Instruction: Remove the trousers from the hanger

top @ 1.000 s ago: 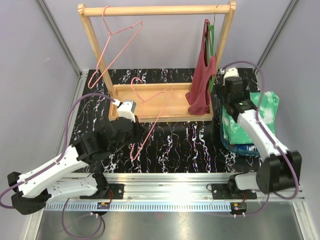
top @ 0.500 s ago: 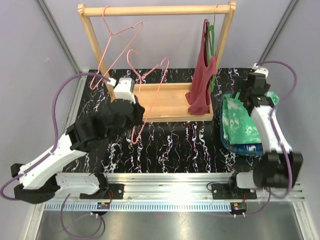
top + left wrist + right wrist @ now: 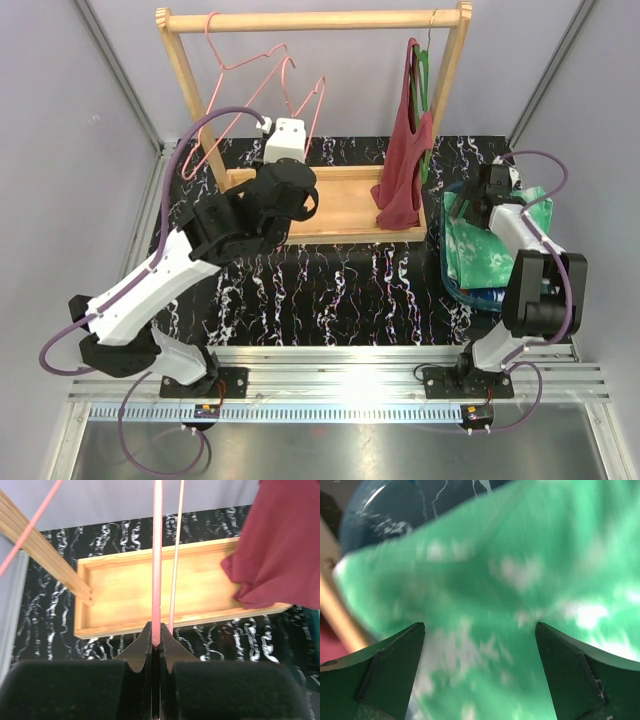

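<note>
The green trousers [image 3: 492,243] with white marbling lie in a heap at the table's right, in a blue plastic bin. My right gripper [image 3: 478,203] hovers open just above the green cloth [image 3: 520,575], which fills the right wrist view between the spread fingers [image 3: 479,628]; nothing is gripped. A bit of the blue bin [image 3: 395,510] shows at that view's upper left. My left gripper [image 3: 160,636] is shut on the wire of a bare pink hanger [image 3: 305,95], held high near the wooden rail [image 3: 310,20].
A second bare pink hanger [image 3: 222,62] hangs on the rail's left end. A maroon tank top [image 3: 405,170] hangs on a green hanger [image 3: 421,70] at the right end, its hem over the rack's wooden base tray [image 3: 330,205]. Grey walls close in both sides.
My left arm has lifted the pink hanger from low over the table up toward the rail. My right gripper has opened wider and shifted over the green trousers.
</note>
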### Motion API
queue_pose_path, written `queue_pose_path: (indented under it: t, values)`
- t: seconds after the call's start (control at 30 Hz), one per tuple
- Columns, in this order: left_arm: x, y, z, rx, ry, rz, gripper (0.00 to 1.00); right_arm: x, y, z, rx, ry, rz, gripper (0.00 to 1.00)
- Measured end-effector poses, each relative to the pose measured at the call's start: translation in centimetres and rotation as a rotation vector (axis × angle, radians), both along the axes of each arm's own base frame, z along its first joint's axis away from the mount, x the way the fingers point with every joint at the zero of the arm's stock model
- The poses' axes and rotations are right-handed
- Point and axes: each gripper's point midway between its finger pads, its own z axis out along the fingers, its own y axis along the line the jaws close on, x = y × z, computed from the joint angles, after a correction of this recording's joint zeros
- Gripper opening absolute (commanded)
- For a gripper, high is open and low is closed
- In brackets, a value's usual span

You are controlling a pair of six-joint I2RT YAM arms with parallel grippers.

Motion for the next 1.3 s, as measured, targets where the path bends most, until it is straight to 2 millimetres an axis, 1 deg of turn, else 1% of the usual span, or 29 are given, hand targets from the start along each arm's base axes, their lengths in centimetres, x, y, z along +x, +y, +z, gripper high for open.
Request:
queue_pose_path:
  t: [0.07,0.13,0.17,0.2,0.27,0.3,0.33,0.37,0.4,0.47,0.53,0.6,0.7,0.77,0.87,0.93,1.03,1.07,1.17,1.2,1.23,1.3]
  values:
    - [0.7,0.5,-0.3,0.032,0.003,0.015,0.00,-1.0,0.3,1.8,0.011,-0.005,-0.007,0.99]
    - [1.4,1.1,-0.5,0.054,0.005,0.033,0.00,-1.9,0.4,5.0,0.013,-0.042,-0.012,1.00]
    - [1.8,1.4,-0.4,0.066,0.005,0.039,0.00,-2.3,0.5,7.5,0.011,-0.086,-0.013,0.99]
    - [2.2,1.7,-0.3,0.076,0.002,0.049,0.00,-2.6,0.5,10.4,0.008,-0.145,-0.009,0.99]
    - [3.2,2.1,0.2,0.089,-0.006,0.067,0.00,-3.7,1.1,16.8,0.008,-0.288,0.016,1.00]
    - [3.9,2.0,0.7,0.094,-0.012,0.072,0.00,-4.6,1.5,19.9,0.010,-0.362,0.035,0.99]
    - [4.5,2.2,1.0,0.093,-0.018,0.084,0.00,-5.5,1.8,22.1,0.012,-0.418,0.050,1.00]
    - [5.2,2.2,1.4,0.097,-0.024,0.084,0.00,-6.8,2.3,24.6,0.013,-0.486,0.073,1.00]
    - [5.7,2.0,1.7,0.096,-0.030,0.083,0.00,-8.2,2.9,26.6,0.018,-0.541,0.102,0.99]
    - [7.4,1.8,2.6,0.100,-0.041,0.083,0.00,-10.5,4.2,28.6,0.038,-0.604,0.155,0.99]
    - [9.2,1.6,3.5,0.086,-0.052,0.084,0.00,-12.7,5.9,29.7,0.080,-0.646,0.235,0.99]
    - [10.8,1.7,4.2,0.072,-0.066,0.095,0.00,-13.8,7.5,29.8,0.121,-0.668,0.305,1.00]
    - [12.9,2.3,4.0,0.071,-0.063,0.110,0.00,-15.3,9.9,28.5,0.210,-0.661,0.411,0.99]
    - [14.0,3.1,3.4,0.075,-0.045,0.119,0.00,-16.1,11.3,27.4,0.271,-0.646,0.464,0.99]
    - [15.3,4.1,2.2,0.068,-0.010,0.123,0.00,-17.1,13.0,26.4,0.347,-0.629,0.527,0.99]
    - [16.0,5.1,1.4,0.058,0.018,0.133,0.00,-17.6,13.6,26.3,0.373,-0.626,0.552,0.99]
    - [16.6,6.0,0.2,0.048,0.054,0.144,0.00,-18.2,13.6,26.6,0.365,-0.639,0.557,1.00]
    - [16.6,6.0,-0.2,0.047,0.066,0.145,0.00,-18.4,13.6,26.6,0.359,-0.641,0.556,1.00]
    - [16.4,5.6,-2.5,0.049,0.126,0.138,0.00,-19.2,13.3,26.8,0.334,-0.635,0.552,0.99]
    - [16.5,5.5,-2.7,0.042,0.128,0.136,0.02,-19.3,13.2,27.0,0.324,-0.635,0.551,1.00]
    - [16.6,5.1,-2.7,0.025,0.126,0.129,0.09,-19.5,13.1,27.1,0.311,-0.633,0.550,0.99]
    - [16.3,4.8,-2.5,-0.003,0.128,0.117,0.29,-19.8,13.0,27.1,0.297,-0.627,0.556,0.99]
